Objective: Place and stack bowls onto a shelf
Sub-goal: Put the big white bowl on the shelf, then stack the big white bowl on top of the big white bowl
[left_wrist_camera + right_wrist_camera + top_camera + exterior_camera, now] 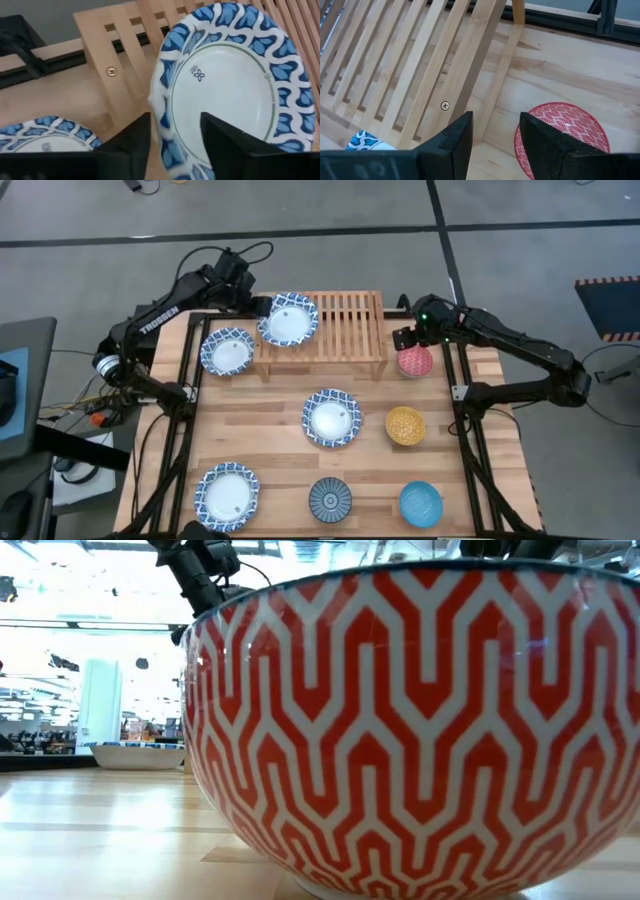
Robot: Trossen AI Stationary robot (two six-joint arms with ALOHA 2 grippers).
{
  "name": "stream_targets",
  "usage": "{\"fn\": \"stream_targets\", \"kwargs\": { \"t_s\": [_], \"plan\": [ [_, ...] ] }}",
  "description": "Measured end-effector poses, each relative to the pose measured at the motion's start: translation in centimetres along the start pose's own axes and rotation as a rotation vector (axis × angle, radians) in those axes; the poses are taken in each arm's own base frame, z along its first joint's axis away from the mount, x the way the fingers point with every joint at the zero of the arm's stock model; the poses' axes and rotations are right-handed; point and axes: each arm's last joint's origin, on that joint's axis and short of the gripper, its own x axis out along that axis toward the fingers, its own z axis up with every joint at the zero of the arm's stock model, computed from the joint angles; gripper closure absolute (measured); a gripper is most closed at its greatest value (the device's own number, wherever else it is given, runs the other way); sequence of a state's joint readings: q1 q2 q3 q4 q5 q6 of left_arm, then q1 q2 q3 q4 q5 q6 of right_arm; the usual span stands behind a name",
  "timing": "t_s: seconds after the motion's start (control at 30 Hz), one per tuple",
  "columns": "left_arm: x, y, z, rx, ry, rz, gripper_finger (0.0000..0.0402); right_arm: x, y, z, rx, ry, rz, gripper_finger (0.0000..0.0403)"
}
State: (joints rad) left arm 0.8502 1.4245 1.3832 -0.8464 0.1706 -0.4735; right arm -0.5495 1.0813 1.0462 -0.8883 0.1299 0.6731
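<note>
The left gripper (268, 308) is reaching over the shelf's (345, 330) left end, its fingers (131, 142) opening around the rim of a patterned bowl (288, 319) that is sitting on the slats there and overhanging the shelf's left edge. In the left wrist view the rim is passing between the two dark fingers, and a small blue flower-like mark is showing on the bowl's white centre. White lettering reading "TROSSEN" is running along the left arm (160, 320).

The right gripper (408, 338) is hovering at the shelf's right end, just above the red bowl (415, 361), which is resting on the tabletop (270, 455) beside the shelf's right legs. Its fingers (454, 136) are standing apart with nothing between them; the red bowl is lying just past them.

A second patterned bowl (228, 351) is sitting on the tabletop just left of the shelf, near the left edge. A third (332, 418) is lying at the tabletop's middle, with the yellow bowl (405, 425) to its right. Along the near edge, a fourth patterned bowl (226, 493) is sitting by the left corner, the striped bowl (330, 500) at the middle and the blue bowl (421, 504) toward the right corner.

In the low view a bowl with an orange-red and white zigzag pattern is filling most of the picture.
</note>
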Motion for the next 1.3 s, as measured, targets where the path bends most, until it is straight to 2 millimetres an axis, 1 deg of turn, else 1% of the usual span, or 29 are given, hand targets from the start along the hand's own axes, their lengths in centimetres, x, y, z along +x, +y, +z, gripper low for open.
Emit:
{"fn": "stream_targets", "kwargs": {
  "t_s": [0.17, 0.3, 0.4, 0.57, 0.7, 0.77, 0.9, 1.07, 1.17, 1.3],
  "plan": [
    [-3.2, -0.8, 0.7, 0.111, -0.08, -0.004, 0.0179, 0.0, 0.1, 0.2, 0.003, -0.014, 0.009, 0.0215],
    [-5.7, -1.2, 0.9, 0.166, -0.144, 0.046, 0.0147, 0.0, 0.1, 0.4, -0.001, -0.035, 0.021, 0.0215],
    [-7.4, -1.3, 0.7, 0.184, -0.192, 0.062, 0.0139, 0.0, 0.2, 0.5, 0.006, -0.046, 0.031, 0.0215],
    [-10.5, -1.2, -0.4, 0.215, -0.289, 0.092, 0.0139, -0.1, 0.7, 0.2, -0.008, -0.042, 0.051, 0.0215],
    [-13.0, -1.3, -2.2, 0.224, -0.384, 0.115, 0.0138, -0.2, 1.4, 0.0, -0.027, -0.055, 0.087, 0.0215],
    [-13.8, -1.4, -3.5, 0.231, -0.417, 0.091, 0.0138, -0.3, 1.9, 0.1, -0.022, -0.079, 0.124, 0.0215],
    [-14.4, -1.8, -6.6, 0.245, -0.461, -0.01, 0.0138, -0.7, 3.3, 0.3, -0.028, -0.15, 0.233, 0.0215],
    [-14.2, -2.0, -10.5, 0.291, -0.444, -0.14, 0.0138, -1.4, 4.9, 0.7, -0.037, -0.231, 0.371, 0.0215],
    [-13.8, -2.1, -12.4, 0.316, -0.405, -0.184, 0.0138, -1.8, 5.5, 0.9, -0.043, -0.275, 0.424, 0.0215],
    [-13.4, -2.3, -14.2, 0.362, -0.363, -0.222, 0.0138, -2.1, 6.1, 1.0, -0.044, -0.309, 0.474, 0.0215]
  ]
}}
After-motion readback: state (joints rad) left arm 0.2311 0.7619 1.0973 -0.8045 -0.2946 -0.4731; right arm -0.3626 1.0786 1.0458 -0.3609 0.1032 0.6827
